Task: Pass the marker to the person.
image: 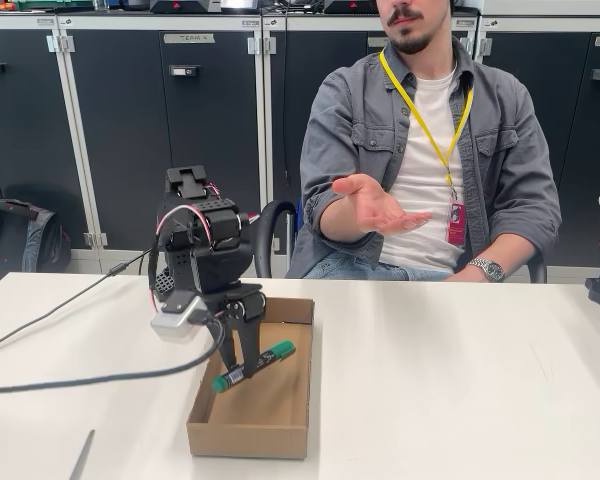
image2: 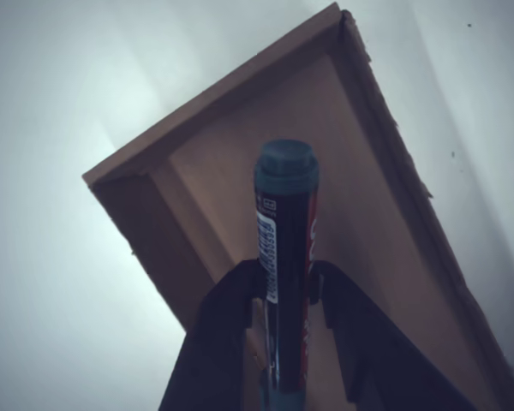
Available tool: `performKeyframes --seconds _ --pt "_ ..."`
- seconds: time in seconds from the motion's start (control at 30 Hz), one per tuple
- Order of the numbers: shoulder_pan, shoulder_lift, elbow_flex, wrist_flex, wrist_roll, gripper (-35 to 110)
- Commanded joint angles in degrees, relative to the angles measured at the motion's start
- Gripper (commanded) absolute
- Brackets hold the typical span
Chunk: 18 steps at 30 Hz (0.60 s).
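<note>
Above the cardboard tray [image: 280,425] that sits toward the near edge of the desk [image: 460,380], left of its middle, I see my gripper [image: 248,362] with the fingers [image2: 231,334] closed on the marker [image: 254,365]. From the fixed view the marker is held tilted, its green cap [image: 279,351] higher and pointing to the right, its green end [image: 221,383] lower and to the left, and the black barrel with the small label is between the two fingers. It is over the inside of the tray; I cannot tell if the low end touches the bottom of it. From the wrist view the marker [image2: 284,274] stands between the dark fingers, one on each side of the barrel, and its round green end is in front of the brown floor and the walls of the tray [image2: 223,111]. Behind the far edge of the desk the person [image: 420,150] sits on a chair, with one hand [image: 380,208] held out, palm up and open, well above the desk and apart from the gripper. The other forearm, with a wristwatch [image: 487,268], rests low by the far edge. A black cable [image: 70,382] runs across the left part of the desk to the arm, and a thin grey stick [image: 82,455] lies by the near edge at the left.
</note>
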Motion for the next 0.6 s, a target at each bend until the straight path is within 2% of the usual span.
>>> performKeyframes --seconds 0.0,0.13,0.27,0.43,0.57 --pt "-2.4 9.2 -5.3 4.2 0.8 -5" --pt "-2.6 13.5 -8.9 8.7 1.5 -5" --pt "-2.8 18.7 -9.4 8.3 1.8 -5" --pt "-4.4 26.2 -6.3 3.9 2.1 -5" --pt "-7.2 31.8 -2.4 -3.4 5.3 -5"
